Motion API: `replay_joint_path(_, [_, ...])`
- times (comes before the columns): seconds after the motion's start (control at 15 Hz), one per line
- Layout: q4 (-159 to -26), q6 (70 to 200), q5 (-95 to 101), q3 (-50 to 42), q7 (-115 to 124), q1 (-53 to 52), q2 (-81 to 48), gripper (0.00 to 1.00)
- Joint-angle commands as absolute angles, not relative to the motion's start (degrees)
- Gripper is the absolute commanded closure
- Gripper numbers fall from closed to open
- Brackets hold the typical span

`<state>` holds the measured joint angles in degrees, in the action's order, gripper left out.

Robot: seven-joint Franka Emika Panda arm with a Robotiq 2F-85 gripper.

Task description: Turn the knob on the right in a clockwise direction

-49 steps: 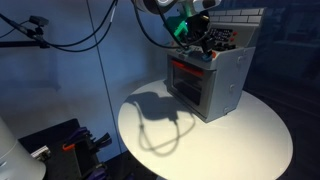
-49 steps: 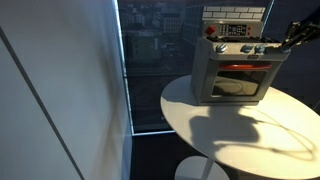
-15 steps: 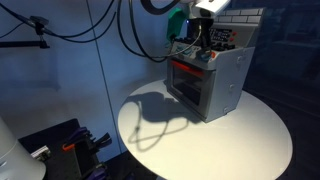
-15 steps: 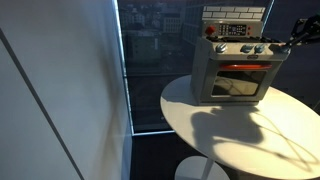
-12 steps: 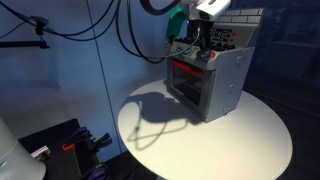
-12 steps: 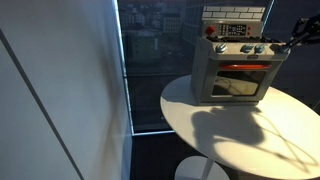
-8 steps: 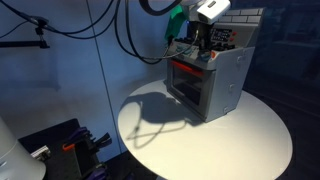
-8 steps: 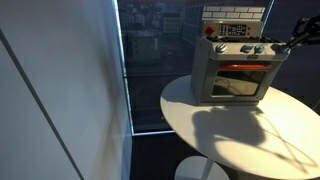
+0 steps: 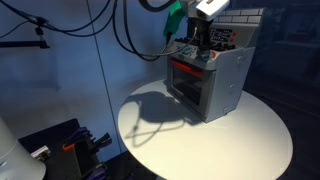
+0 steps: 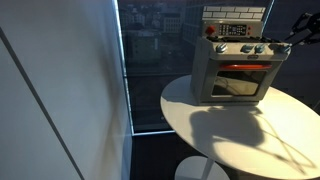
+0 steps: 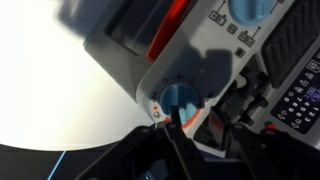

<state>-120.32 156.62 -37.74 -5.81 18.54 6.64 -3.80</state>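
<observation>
Since about a second back my arm has risen and shifted only slightly, but my hand has turned noticeably, and my hand (image 9: 202,45) still hangs over the oven's top front edge. The round white surface (image 9: 215,145) carries the toy oven (image 9: 212,85), which stands upright with its door facing outward. A row of knobs runs along the top of its front, and in an exterior view my arm reaches in at the right end of that row. In the wrist view the blue knob (image 11: 181,100) there lies straight ahead, just beyond the dark blur of my fingers, face turned toward me. I judge its turning axis runs nearly along my wrist's. The hand is partly open, not closed on it, though I cannot tell whether it is still opening.
</observation>
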Motion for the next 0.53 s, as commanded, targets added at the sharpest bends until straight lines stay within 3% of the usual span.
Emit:
replay_joint_path(0.0, [-121.3, 153.9, -38.9, -5.7, 18.6, 6.6, -0.5, 0.30])
replay_joint_path(0.27, [-121.8, 151.4, -38.3, -6.0, 18.5, 6.6, 1.6, 0.01])
replay_joint_path(0.47, [-122.4, 148.4, -36.8, -6.2, 18.7, 6.6, 3.1, 0.00])
